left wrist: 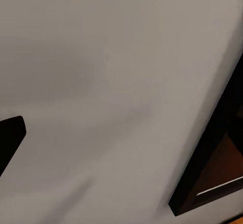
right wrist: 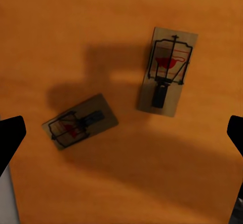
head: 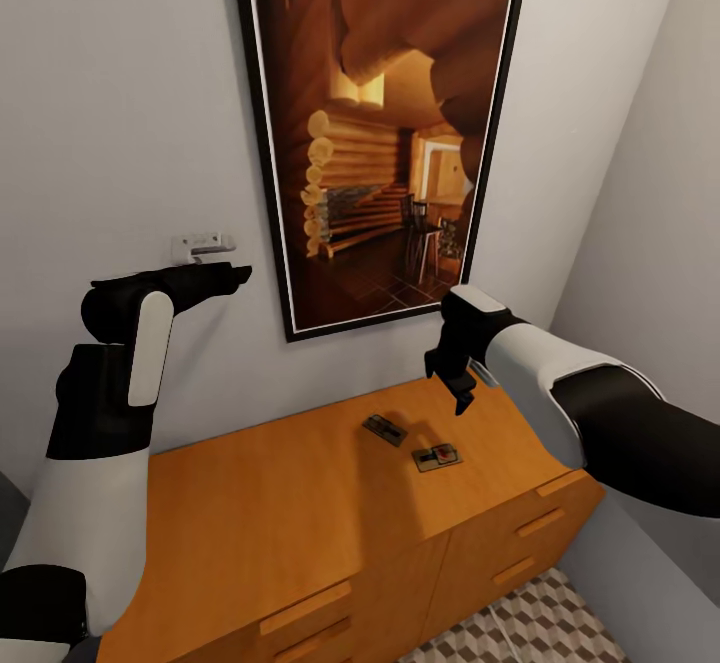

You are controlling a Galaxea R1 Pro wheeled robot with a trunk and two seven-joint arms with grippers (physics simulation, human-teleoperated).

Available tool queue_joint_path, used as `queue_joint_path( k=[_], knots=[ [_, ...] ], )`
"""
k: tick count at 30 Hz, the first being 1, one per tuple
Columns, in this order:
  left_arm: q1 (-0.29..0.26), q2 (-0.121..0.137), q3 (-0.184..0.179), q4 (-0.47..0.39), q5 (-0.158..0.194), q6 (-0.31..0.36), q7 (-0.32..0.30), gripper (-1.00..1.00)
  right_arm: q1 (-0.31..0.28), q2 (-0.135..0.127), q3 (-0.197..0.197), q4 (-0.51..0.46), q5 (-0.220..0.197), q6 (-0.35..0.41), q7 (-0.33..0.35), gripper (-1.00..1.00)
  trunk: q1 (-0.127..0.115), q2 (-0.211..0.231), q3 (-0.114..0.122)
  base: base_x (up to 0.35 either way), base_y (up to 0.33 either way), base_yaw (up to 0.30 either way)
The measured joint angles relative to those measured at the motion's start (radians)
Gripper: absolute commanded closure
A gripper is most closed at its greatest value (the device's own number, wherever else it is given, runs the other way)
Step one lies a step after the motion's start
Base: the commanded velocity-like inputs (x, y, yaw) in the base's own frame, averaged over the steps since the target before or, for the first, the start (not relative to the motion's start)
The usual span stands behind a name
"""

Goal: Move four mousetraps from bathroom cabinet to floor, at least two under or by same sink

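Observation:
Two mousetraps (head: pixel 384 429) (head: pixel 437 458) lie flat on the orange-brown cabinet (head: pixel 300 503), towards its right end. My right gripper (head: pixel 462 391) hangs just above them, pointing down, open and empty. Its wrist view looks straight down at both mousetraps (right wrist: pixel 81 121) (right wrist: pixel 167 72), a little apart and at an angle to each other, with the fingertips (right wrist: pixel 10 138) spread wide at the sides. My left gripper (head: pixel 236 273) is raised against the wall, away from the cabinet top, open and holding nothing; one finger (left wrist: pixel 10 133) shows before bare wall.
A large dark-framed picture (head: pixel 385 133) hangs above the cabinet. A small white fixture (head: pixel 203 243) sits on the wall just above my left gripper. A side wall closes in at the right. Patterned bathroom floor (head: pixel 540 623) shows below the cabinet's slot-handled drawers (head: pixel 305 608).

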Motion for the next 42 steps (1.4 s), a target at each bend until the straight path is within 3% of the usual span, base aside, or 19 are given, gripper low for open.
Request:
queue_joint_path(
  k=[28,42],
  knots=[
    [0.0,-0.002,0.0,-0.003,-0.008,0.0,0.0,-1.0,0.015,0.002,-0.003,0.004,-0.005,-0.003,0.0,-1.0,0.107,-0.197,-0.088,0.0,0.0,0.0],
    [0.0,-0.002,0.0,-0.01,0.003,-0.001,-0.002,-1.0,0.026,0.001,-0.004,0.005,-0.062,-0.003,0.002,-1.0,0.161,-0.295,-0.132,0.0,0.0,0.0]
  ],
)
